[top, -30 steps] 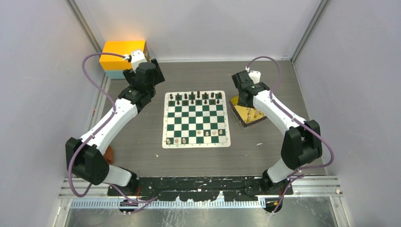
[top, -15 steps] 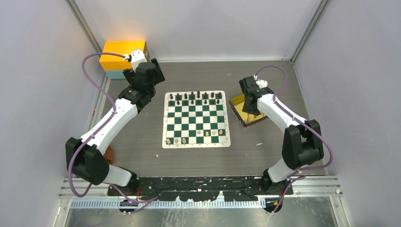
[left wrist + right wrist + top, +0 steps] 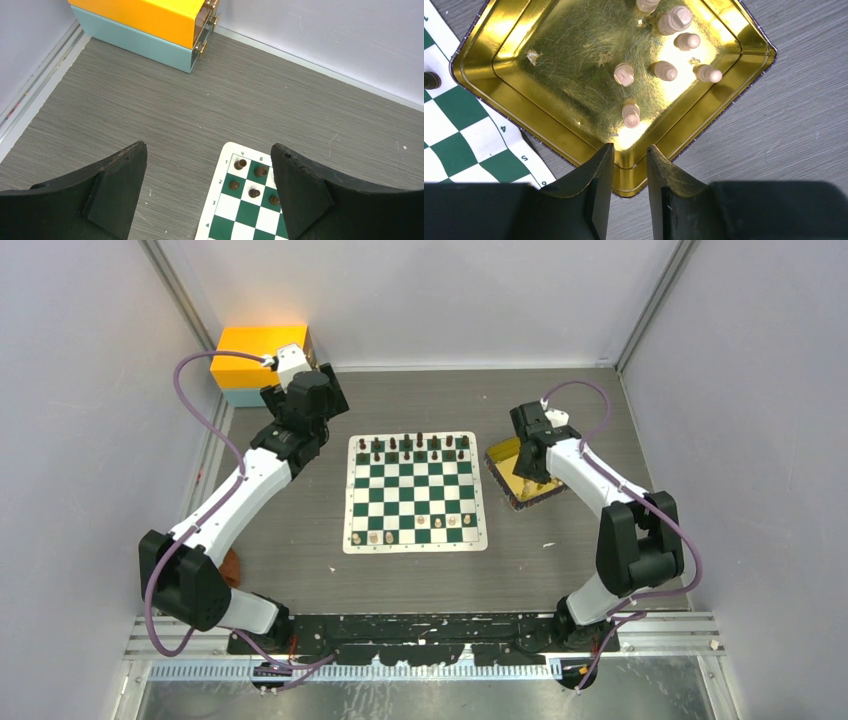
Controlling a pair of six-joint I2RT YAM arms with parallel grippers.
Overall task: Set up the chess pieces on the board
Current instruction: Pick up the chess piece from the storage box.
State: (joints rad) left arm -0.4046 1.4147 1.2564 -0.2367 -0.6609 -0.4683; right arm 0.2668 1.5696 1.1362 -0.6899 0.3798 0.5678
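Seven pale chess pieces (image 3: 624, 74) show in the gold tray (image 3: 499, 75), scattered over its floor, one of them cut off by the top edge of the right wrist view. The right gripper (image 3: 630, 147) hangs over the tray's near corner with its jaws a narrow gap apart and nothing between them (empty, touching no piece). The tray sits just beside the right edge of the board (image 3: 415, 490), which lies flat in the middle of the table (image 3: 150, 100). On the board, dark chess pieces (image 3: 412, 445) stand along the far rows and a few more pale ones along the near rows. The left gripper (image 3: 209, 147) is held above the table off the board's far left corner, jaws spread wide and holding nothing. Five dark pieces on that corner show between its fingers (image 3: 115, 190) in the left wrist view. An orange and teal box (image 3: 145, 20) stands in the far left corner of the table, well apart from the board.
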